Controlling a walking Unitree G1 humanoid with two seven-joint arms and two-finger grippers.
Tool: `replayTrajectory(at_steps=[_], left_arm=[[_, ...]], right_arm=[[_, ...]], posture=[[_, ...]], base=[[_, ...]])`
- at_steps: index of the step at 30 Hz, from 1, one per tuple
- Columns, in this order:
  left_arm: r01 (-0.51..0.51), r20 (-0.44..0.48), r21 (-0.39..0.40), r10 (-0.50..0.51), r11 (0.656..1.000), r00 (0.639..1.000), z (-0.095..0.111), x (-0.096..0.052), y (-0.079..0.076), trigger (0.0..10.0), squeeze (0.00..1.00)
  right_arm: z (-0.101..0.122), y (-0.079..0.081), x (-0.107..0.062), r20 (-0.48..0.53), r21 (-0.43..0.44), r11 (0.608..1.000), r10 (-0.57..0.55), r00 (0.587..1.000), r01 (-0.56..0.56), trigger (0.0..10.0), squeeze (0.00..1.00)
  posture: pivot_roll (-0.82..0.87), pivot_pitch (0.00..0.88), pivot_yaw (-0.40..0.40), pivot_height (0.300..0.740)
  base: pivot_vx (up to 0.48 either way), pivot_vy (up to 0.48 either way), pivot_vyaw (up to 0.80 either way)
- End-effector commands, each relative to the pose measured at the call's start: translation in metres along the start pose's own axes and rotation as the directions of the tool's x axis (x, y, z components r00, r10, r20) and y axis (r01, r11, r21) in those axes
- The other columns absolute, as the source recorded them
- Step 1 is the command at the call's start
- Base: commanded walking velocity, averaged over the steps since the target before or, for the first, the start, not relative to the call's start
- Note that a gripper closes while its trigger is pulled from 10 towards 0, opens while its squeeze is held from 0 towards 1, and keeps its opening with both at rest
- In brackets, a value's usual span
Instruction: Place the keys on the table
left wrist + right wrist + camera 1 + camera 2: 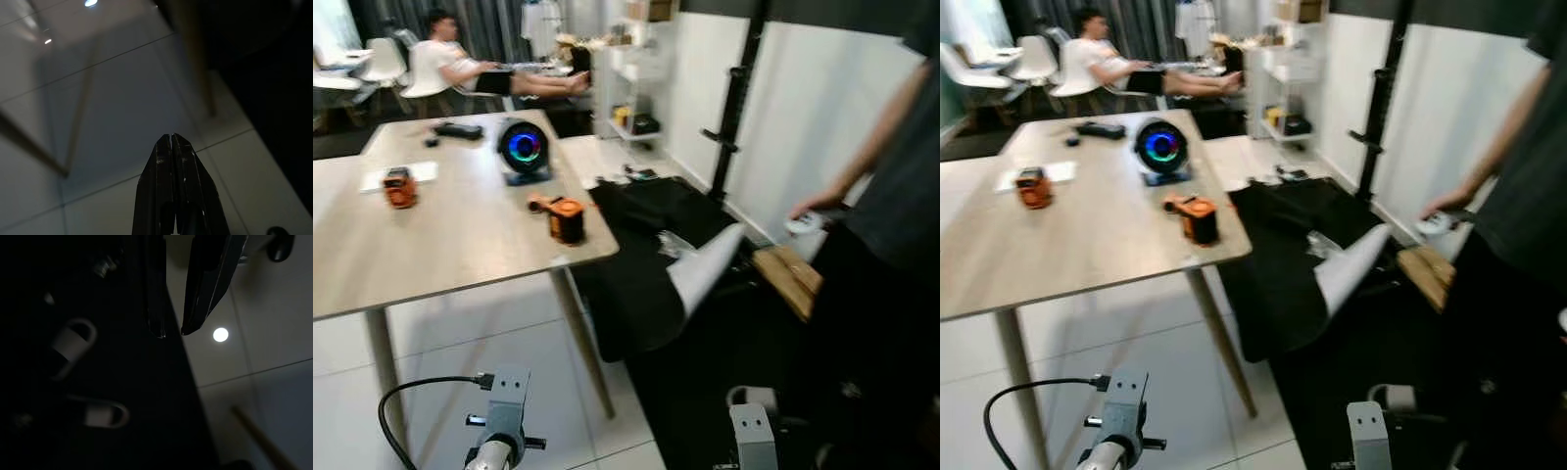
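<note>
The light wooden table (460, 245) stands ahead on my left. No keys can be made out; the head views are blurred. At the right a person's hand (815, 206) holds a small pale object (800, 225) that I cannot identify. Both arms hang low, with the left wrist (501, 431) and right wrist (754, 436) at the bottom of the eye views. My left gripper (170, 140) is shut with nothing in it, above pale floor tiles beside a table leg. My right gripper (171, 333) has its fingers slightly apart and holds nothing, over the edge of a black mat.
On the table lie a round speaker with a glowing ring (523, 147), an orange and black gadget (566, 218), another orange item (399, 186) and a dark remote (458, 129). Black cloth (646, 255) covers the floor right of the table. A seated person (445, 61) is at the back.
</note>
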State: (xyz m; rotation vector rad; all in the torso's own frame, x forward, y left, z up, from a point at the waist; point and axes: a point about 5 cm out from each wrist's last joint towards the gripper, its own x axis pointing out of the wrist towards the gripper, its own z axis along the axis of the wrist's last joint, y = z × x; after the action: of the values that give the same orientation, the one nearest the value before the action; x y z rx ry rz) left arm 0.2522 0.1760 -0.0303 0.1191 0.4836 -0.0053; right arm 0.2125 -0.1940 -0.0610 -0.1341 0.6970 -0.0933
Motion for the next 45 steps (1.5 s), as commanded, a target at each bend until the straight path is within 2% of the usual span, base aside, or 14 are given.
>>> replayTrajectory(at_steps=[1,45], left_arm=[[0.004,-0.007,0.005,-0.004,1.000,1.000,-0.0012,-0.0003,-0.0029,10.0,0.00],[-0.018,0.000,0.005,0.018,1.000,1.000,-0.0020,-0.0016,0.0008,10.0,0.00]], right_arm=[[-0.0042,0.0000,-0.0013,-0.015,-0.002,1.000,-0.003,1.000,0.003,10.0,0.00],[-0.0046,-0.0007,-0.0014,-0.016,-0.015,1.000,0.003,1.000,-0.003,10.0,0.00]], posture=[[0.01,0.009,-0.015,0.740],[0.01,0.011,-0.024,0.740]], base=[[0.000,0.000,-0.80],[0.000,0.000,-0.80]])
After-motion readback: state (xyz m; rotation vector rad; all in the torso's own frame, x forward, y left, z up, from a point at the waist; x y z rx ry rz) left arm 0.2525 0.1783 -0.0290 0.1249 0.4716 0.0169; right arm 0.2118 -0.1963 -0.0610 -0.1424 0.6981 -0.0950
